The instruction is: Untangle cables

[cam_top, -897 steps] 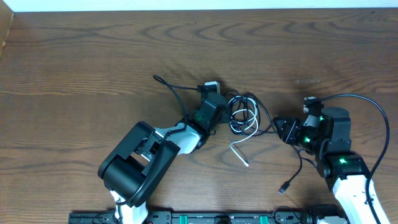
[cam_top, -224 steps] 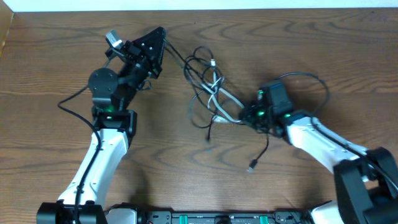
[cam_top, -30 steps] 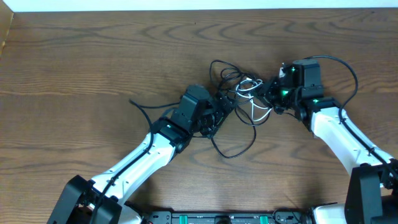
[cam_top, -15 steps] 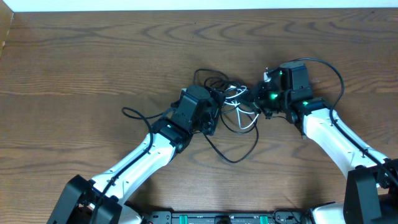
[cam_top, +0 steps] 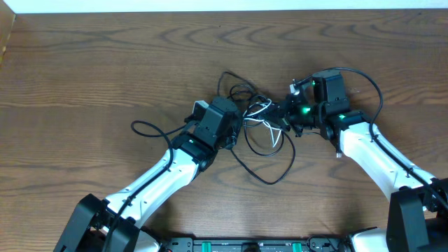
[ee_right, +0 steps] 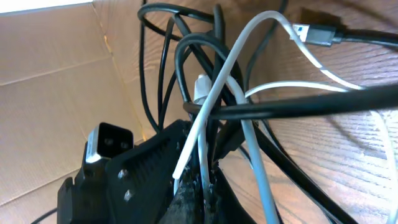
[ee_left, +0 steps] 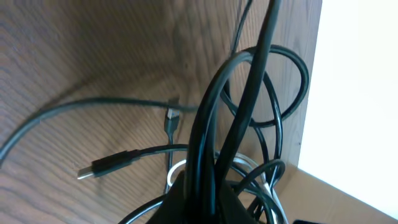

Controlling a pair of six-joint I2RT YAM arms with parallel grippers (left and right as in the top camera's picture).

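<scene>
Dark wood-grain tabletop [cam_top: 84, 63] is carrying tangled thin black and white cables [cam_top: 264, 120]. Left gripper [cam_top: 236, 127] is clenching black strands, while right gripper [cam_top: 285, 116] is pinching white and black ones.

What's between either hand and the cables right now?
Nothing visible. The left hand and right hand are both inside the tangle of cables, each closed on strands at its fingertips.

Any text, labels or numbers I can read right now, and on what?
None. No legible text on the cables, the USB plug, the left gripper, the right gripper or the table. Green lights are plain lamps, not characters.
</scene>
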